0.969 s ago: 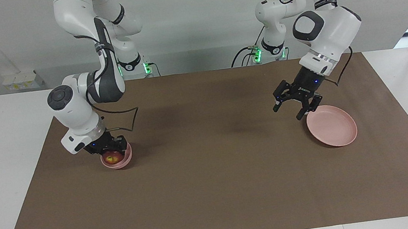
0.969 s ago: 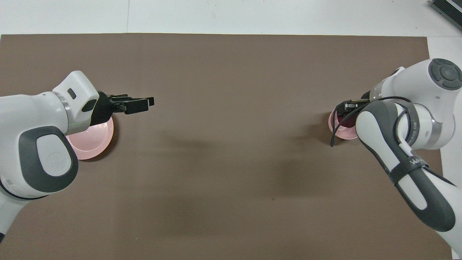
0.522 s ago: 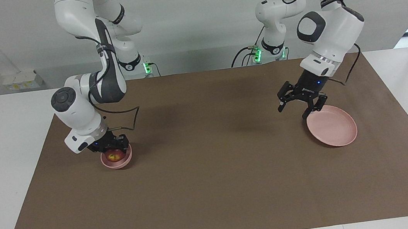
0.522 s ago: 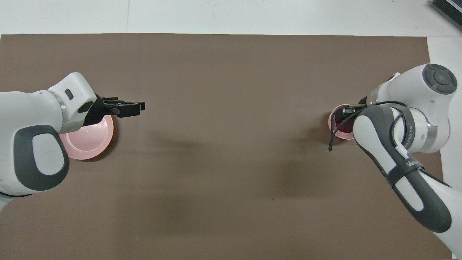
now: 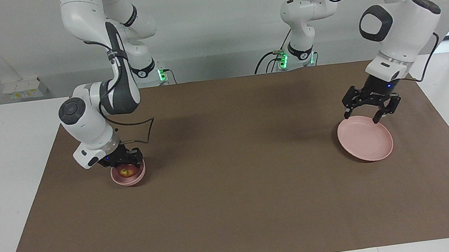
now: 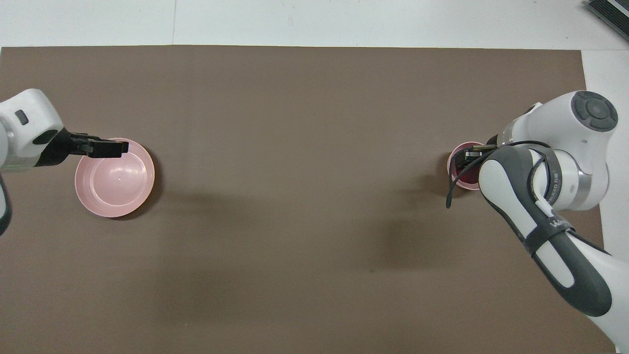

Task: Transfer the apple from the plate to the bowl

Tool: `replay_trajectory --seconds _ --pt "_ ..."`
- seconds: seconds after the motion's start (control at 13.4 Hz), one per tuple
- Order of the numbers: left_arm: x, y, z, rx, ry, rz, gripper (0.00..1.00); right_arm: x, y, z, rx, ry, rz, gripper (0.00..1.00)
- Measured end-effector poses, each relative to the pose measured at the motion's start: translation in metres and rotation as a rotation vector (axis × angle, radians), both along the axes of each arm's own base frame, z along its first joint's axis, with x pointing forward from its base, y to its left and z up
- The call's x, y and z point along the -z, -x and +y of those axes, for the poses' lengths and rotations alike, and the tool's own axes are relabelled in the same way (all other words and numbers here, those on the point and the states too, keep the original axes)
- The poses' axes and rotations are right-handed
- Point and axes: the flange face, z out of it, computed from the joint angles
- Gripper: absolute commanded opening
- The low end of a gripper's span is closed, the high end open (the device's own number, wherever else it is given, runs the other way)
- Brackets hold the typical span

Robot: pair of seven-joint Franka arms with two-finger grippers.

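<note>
1. Already apple sits in bowl; right gripper pressed together on it.
2. Left gripper spread over plate rim.
3. Apple likely firm, smooth, light; pinch across its middle.

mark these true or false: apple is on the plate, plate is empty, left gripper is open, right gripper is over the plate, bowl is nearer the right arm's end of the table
1. The apple is on the plate: false. It sits in the bowl.
2. The plate is empty: true.
3. The left gripper is open: true, and it holds nothing.
4. The right gripper is over the plate: false. It is at the bowl, shut around the apple; the left gripper is the one over the plate's rim.
5. The bowl is toward the right arm's end of the table: true.
</note>
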Motion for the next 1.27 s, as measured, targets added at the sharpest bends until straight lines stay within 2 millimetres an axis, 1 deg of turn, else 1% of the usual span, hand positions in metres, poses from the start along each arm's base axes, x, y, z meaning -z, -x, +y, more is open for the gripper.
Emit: replay_trajectory --seconds 0.07,0.15,0.3,0.45,0.52,0.6,0.67,0.82,1.04,1.27 --pt "-0.014 0.0 0.008 0.016 -0.042 0.021 1.0 0.0 0.0 0.0 0.0 0.0 -0.005 1.0" --pt "-0.031 0.0 0.013 0.033 -0.081 0.04 1.0 0.0 -0.001 0.0 0.001 0.0 -0.009 1.0" --pt "-0.074 0.005 0.016 0.06 -0.134 0.079 1.0 -0.001 -0.001 0.0 0.001 0.001 -0.013 1.0" --pt "-0.12 0.017 0.019 0.071 -0.149 0.119 1.0 -0.003 -0.003 0.0 0.001 0.001 -0.019 1.0" --pt "-0.14 0.024 0.021 0.072 -0.155 0.138 1.0 -0.007 -0.005 0.0 0.001 0.001 -0.028 1.0" --pt "-0.155 0.031 0.023 0.072 -0.165 0.157 1.0 -0.015 -0.007 0.0 0.003 0.001 -0.042 1.0" --pt "-0.164 0.036 0.025 0.065 -0.172 0.174 1.0 -0.026 -0.008 0.0 0.008 0.0 -0.056 1.0" --pt "-0.171 0.043 0.026 0.009 -0.168 0.217 1.0 -0.055 -0.004 0.0 0.018 -0.002 -0.072 1.0" --pt "-0.174 0.05 0.024 -0.137 -0.152 0.277 1.0 -0.108 0.011 0.001 0.027 -0.005 -0.089 1.0" --pt "-0.183 0.055 0.008 -0.162 -0.145 0.276 1.0 -0.168 0.029 -0.001 0.028 0.03 -0.096 1.0"
